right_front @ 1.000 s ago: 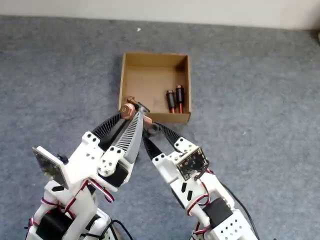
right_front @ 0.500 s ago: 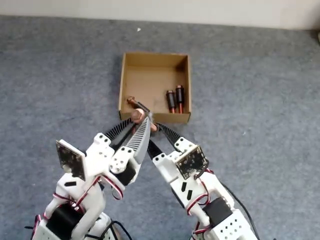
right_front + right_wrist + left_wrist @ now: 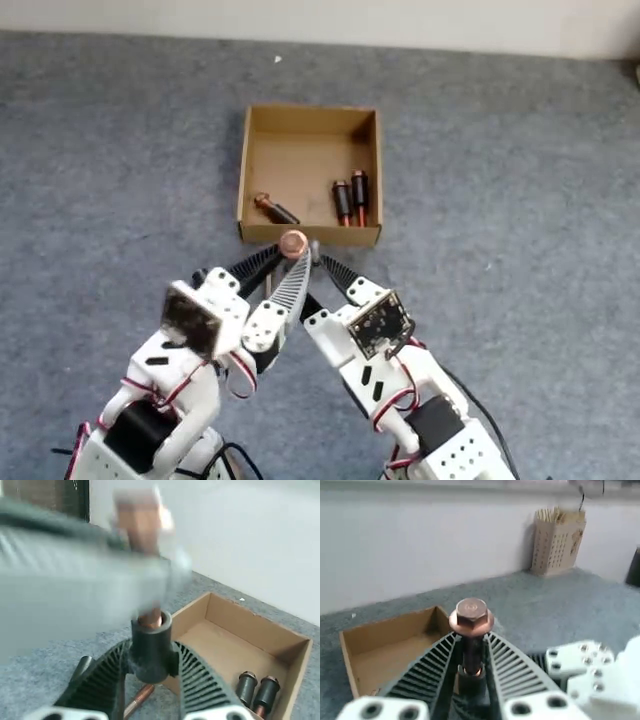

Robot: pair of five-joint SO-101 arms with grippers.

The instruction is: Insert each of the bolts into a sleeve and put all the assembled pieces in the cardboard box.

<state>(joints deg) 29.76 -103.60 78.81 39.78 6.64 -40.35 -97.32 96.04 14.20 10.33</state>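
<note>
My left gripper [image 3: 471,641] is shut on a copper bolt [image 3: 471,617], held upright with its hex head on top. The bolt's shaft enters the top of a black sleeve [image 3: 150,651], and my right gripper [image 3: 150,656] is shut on that sleeve. In the high view both grippers meet just in front of the cardboard box [image 3: 246,160], with the bolt head [image 3: 293,243] above them. Three assembled pieces lie in the box: two side by side [image 3: 350,200] at its right, one [image 3: 272,208] at its front left.
A loose copper bolt [image 3: 137,700] and a loose black sleeve [image 3: 82,667] lie on the grey carpet under the grippers. The carpet [image 3: 520,200] is bare on both sides of the box. A perforated holder [image 3: 557,540] stands far off by the wall.
My left arm swung right and back from the box's front left corner, bringing the bolt over the sleeve in my right gripper. The right arm stayed put.
</note>
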